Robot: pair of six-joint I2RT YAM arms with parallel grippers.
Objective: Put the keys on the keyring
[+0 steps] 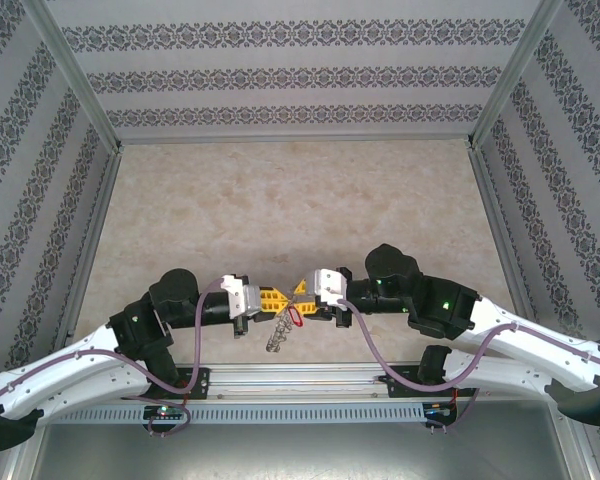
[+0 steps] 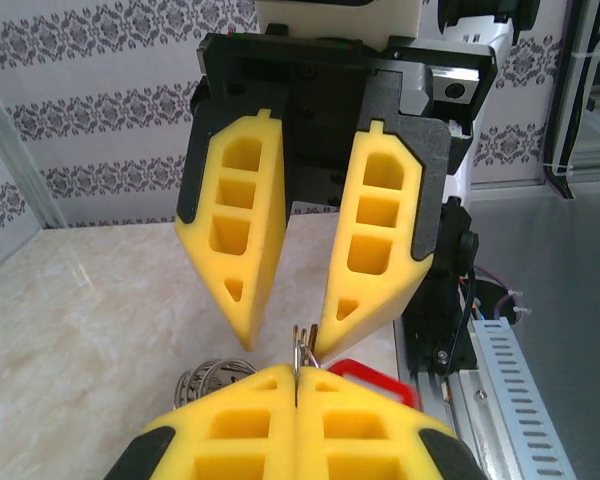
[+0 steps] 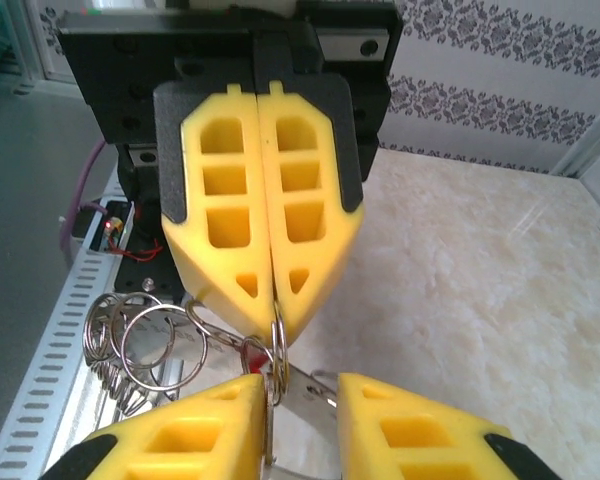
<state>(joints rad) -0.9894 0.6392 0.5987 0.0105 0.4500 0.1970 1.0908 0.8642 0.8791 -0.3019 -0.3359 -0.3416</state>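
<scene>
Top external, near table (image 1: 280,200) edge: stretched inward from both sides, wrists level, meeting nose to nose. Pressed tight on the left gripper (image 3: 275,325), pinching the keyring (image 3: 115,370) by one loop, coils dangling beside. Spread apart on the right gripper (image 2: 280,345). Key (image 2: 375,380), red-headed, just beside those clamped tips.

Left gripper (image 1: 283,298) and right gripper (image 1: 312,291) tip to tip above marble table (image 1: 280,200). Red-headed key (image 1: 296,317) and keyring (image 1: 276,336) just nearside of the tips.

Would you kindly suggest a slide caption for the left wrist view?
Left gripper shut on the keyring, facing the open right gripper; red-headed key alongside.
</scene>
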